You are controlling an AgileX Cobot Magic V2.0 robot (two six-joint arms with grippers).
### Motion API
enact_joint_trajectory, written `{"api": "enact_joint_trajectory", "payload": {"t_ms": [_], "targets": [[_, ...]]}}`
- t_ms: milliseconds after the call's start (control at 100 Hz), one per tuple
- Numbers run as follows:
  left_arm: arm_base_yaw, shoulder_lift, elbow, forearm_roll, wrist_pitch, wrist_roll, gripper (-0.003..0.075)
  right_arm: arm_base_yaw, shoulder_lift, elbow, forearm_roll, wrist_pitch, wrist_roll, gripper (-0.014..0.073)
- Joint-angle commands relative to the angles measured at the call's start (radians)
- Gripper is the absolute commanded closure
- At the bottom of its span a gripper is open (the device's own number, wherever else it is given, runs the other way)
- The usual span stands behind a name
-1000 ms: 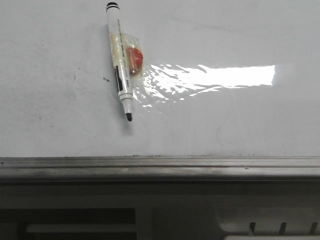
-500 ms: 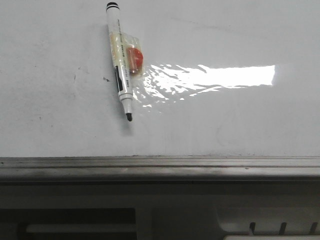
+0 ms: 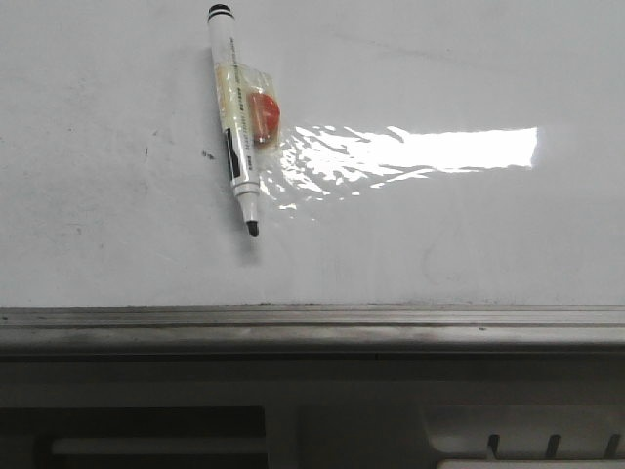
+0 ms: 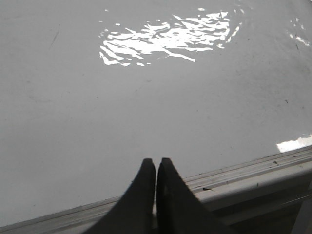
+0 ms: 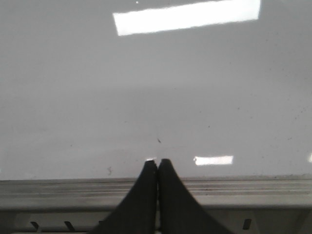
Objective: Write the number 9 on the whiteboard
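Lying uncapped on the whiteboard [image 3: 439, 244], the marker [image 3: 235, 127] sits far-left, tip toward the grey edge strip [image 3: 312, 318]. Lots of bare board to its right. Left gripper [image 4: 156, 163] and right gripper [image 5: 157, 163] both pinched together, hanging over that strip. Can't spot any 9.

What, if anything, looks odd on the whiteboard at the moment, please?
The marker lies uncapped on the whiteboard, with an orange blob taped to its barrel under wrinkled clear film. No 9 is visible.
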Motion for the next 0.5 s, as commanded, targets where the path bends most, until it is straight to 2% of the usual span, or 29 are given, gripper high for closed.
{"api": "enact_joint_trajectory", "payload": {"t_ms": [0, 80, 170, 260, 290, 380, 440, 490], "targets": [[-0.005, -0.029, 0.04, -0.03, -0.096, -0.006, 0.0741, 0.001, -0.013, 0.027, -0.03, -0.047, 0.0, 0.0663], [-0.005, -0.029, 0.04, -0.032, -0.15, -0.006, 0.0741, 0.001, -0.013, 0.027, -0.109, -0.119, 0.0, 0.0663], [-0.005, -0.029, 0.04, -0.072, -0.247, -0.008, 0.0741, 0.001, -0.013, 0.027, -0.108, -0.262, 0.0, 0.0663], [-0.005, -0.029, 0.04, -0.355, -0.376, -0.084, 0.0741, 0.001, -0.013, 0.027, -0.076, -0.439, 0.004, 0.0663], [-0.005, -0.029, 0.04, -0.476, -0.412, -0.084, 0.0741, 0.001, -0.013, 0.027, -0.039, -0.52, 0.006, 0.0663], [-0.005, -0.029, 0.04, -0.714, -0.49, -0.084, 0.0741, 0.001, -0.013, 0.027, 0.09, -0.687, 0.047, 0.0663], [-0.005, -0.029, 0.038, -0.849, -0.494, -0.084, 0.0741, 0.001, -0.013, 0.025, 0.183, -0.717, 0.109, 0.0663], [-0.005, -0.029, 0.038, -0.921, -0.484, -0.084, 0.0741, 0.001, -0.013, 0.015, 0.277, -0.675, 0.179, 0.0663]]}}
